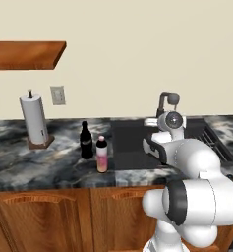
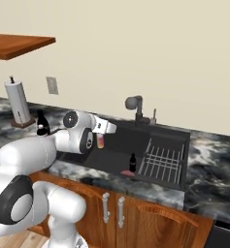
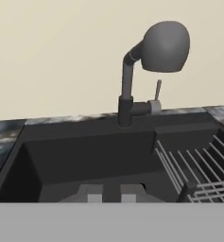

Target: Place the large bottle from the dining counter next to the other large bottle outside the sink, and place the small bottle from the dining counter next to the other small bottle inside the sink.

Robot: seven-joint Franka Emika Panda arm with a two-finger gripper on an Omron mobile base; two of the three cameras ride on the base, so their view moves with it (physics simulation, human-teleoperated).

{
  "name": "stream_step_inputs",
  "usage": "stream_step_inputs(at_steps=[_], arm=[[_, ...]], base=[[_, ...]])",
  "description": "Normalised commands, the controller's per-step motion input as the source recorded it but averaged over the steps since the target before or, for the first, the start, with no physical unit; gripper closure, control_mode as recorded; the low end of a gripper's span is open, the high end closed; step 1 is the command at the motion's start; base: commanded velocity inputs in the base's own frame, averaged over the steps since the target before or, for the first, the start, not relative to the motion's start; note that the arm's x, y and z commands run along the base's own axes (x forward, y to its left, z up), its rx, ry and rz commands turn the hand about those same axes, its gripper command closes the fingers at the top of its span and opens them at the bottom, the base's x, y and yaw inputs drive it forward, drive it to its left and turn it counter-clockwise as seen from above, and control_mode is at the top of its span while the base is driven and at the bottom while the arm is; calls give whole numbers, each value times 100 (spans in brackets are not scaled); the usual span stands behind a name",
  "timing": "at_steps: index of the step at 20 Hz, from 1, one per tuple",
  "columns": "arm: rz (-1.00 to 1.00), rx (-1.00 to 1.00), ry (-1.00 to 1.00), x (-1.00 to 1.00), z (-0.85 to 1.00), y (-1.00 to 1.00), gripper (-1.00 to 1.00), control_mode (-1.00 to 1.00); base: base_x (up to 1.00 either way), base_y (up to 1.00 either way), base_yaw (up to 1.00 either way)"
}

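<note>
two large bottles stand on the tabletop [image 1: 49, 162] left of the sink [image 1: 132, 147]: one pink large bottle [image 1: 102, 154] with a light pink cap, and one all-black other large bottle [image 1: 86, 141], just beside each other, pink one nearer the front edge. both upright. each has a pale label band but no writing i can read.

one small dark-capped bottle [image 2: 132, 162] stands upright inside the sink basin, close to the drainer rack [image 2: 162, 162]. one flat pinkish thing [image 2: 128, 173] lies on the basin floor just in front of it, cannot tell what it is. so i count one small bottle in the sink.

one black faucet [image 3: 146, 71] at the back rim of the sink, one small lever next to it. one paper towel roll [image 1: 34, 120] on a wooden stand at the far left of the tabletop. one wall outlet [image 1: 58, 95] above it, one wooden shelf [image 1: 24, 54] higher on the wall. cabinet doors [image 2: 111, 208] below, two handles seen in the right base view.

my pincer [image 3: 111, 194] is over the sink, fingertips close together, jaws narrow, a small pink-and-yellow bottle between them. from the hand camera i look into the dark basin toward the faucet, rack wires on the right.
</note>
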Motion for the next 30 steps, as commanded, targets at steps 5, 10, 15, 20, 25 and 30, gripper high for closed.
stream_step_inputs(at_steps=[5, 10, 15, 20, 25, 30], arm=[[0, 0, 0, 0, 0, 0, 100, 100], [0, 0, 0, 0, 0, 0, 100, 100], [0, 0, 0, 0, 0, 0, 100, 100], [0, 0, 0, 0, 0, 0, 100, 100], [0, 0, 0, 15, -4, 0, 100, -100], [0, 0, 0, 21, -23, 0, 100, -100]], base=[[35, 7, 1], [25, 4, 0], [15, 1, 0], [11, 0, 0], [0, 0, 0], [0, 0, 0]])
